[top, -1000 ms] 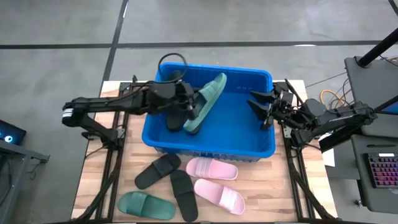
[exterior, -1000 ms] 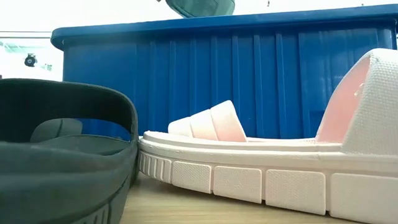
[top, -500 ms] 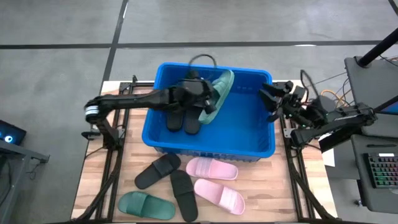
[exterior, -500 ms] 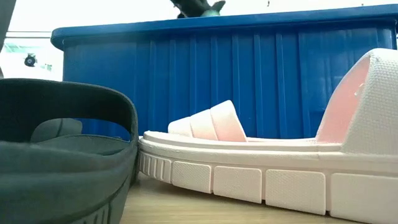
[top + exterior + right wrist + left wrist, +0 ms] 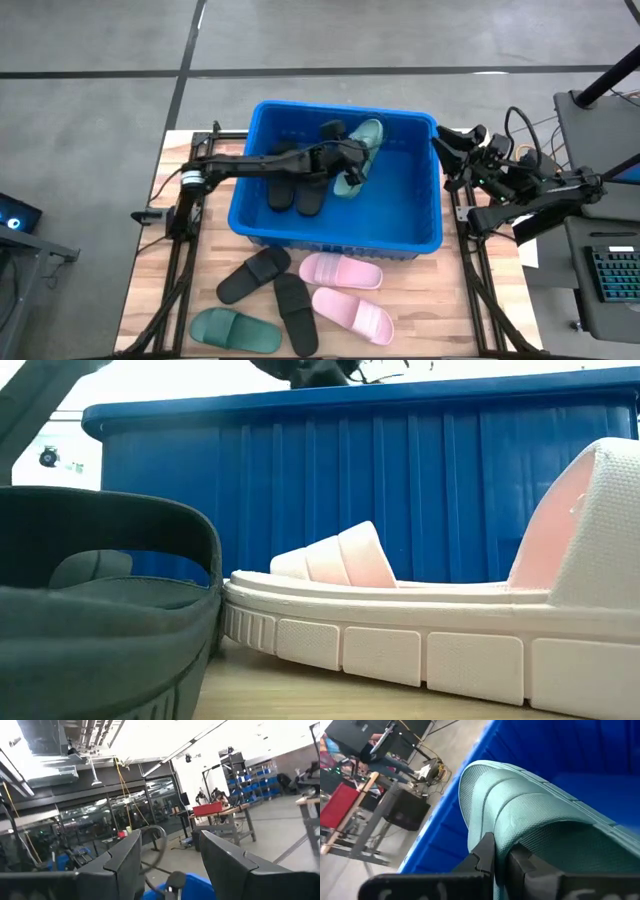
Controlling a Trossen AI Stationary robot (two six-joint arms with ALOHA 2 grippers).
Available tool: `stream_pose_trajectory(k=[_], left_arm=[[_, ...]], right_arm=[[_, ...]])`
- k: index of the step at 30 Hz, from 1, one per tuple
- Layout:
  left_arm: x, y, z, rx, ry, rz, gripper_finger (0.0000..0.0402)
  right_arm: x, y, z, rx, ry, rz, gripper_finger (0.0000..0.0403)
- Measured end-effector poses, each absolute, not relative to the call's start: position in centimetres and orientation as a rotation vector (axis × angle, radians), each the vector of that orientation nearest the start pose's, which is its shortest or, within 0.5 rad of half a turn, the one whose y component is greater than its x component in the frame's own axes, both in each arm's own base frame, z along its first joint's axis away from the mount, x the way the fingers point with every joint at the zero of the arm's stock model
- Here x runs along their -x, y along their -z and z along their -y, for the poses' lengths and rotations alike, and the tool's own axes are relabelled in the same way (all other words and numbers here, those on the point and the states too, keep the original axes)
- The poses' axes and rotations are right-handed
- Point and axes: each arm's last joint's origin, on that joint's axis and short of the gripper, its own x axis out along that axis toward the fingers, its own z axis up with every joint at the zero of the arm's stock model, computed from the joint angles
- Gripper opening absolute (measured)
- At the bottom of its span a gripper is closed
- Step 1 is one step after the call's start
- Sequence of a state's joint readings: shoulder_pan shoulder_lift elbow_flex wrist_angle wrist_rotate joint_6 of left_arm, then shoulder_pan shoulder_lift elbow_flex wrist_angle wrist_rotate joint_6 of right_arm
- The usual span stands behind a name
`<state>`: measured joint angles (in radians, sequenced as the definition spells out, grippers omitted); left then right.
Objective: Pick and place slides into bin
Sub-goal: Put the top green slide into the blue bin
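- We see the left gripper [image 5: 345,165] pinching a dark green slide [image 5: 361,155] inside the bin [image 5: 420,235], upper centre of the high view.
- Two black slides [image 5: 295,190] lie in the bin's left half.
- We see the right gripper [image 5: 450,150] spread, at the bin's upper right rim.
- Five slides [image 5: 300,300] rest on the worktop [image 5: 440,300], lower centre.

- wooden bench [image 5: 425,305], light planks, black frame rails along both its sides
- grey floor [image 5: 90,60] around the bench, dark seam lines
- keyboard [image 5: 612,275] just off the bench's right edge
- orange cables [image 5: 540,157] right of the bench, far end
- red cart [image 5: 337,805] and dark box [image 5: 405,810] on the floor beyond the bench
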<state>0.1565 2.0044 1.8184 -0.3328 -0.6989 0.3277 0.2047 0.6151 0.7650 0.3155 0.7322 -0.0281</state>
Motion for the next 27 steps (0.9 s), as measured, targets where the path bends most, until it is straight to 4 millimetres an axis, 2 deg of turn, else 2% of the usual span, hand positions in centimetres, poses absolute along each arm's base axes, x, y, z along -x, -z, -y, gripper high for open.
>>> stream_pose_trajectory(k=[5, 9, 19, 27], left_arm=[[-47.0, -28.5, -9.2, -0.549, -0.692, -0.78, 0.0], [-47.4, -26.3, -9.3, -0.585, -0.668, -0.882, 0.0], [-47.8, -24.7, -9.7, -0.583, -0.657, -0.91, 0.0], [-48.4, -21.4, -10.0, -0.619, -0.662, -0.996, 0.0]], right_arm=[[-11.9, -39.2, -0.5, -0.143, 0.531, 0.398, 0.0192], [-11.9, -39.2, -0.5, -0.147, 0.53, 0.401, 0.0192], [-12.0, -39.1, -0.5, -0.13, 0.533, 0.389, 0.0192], [-12.0, -39.0, -0.5, -0.125, 0.533, 0.379, 0.0192]])
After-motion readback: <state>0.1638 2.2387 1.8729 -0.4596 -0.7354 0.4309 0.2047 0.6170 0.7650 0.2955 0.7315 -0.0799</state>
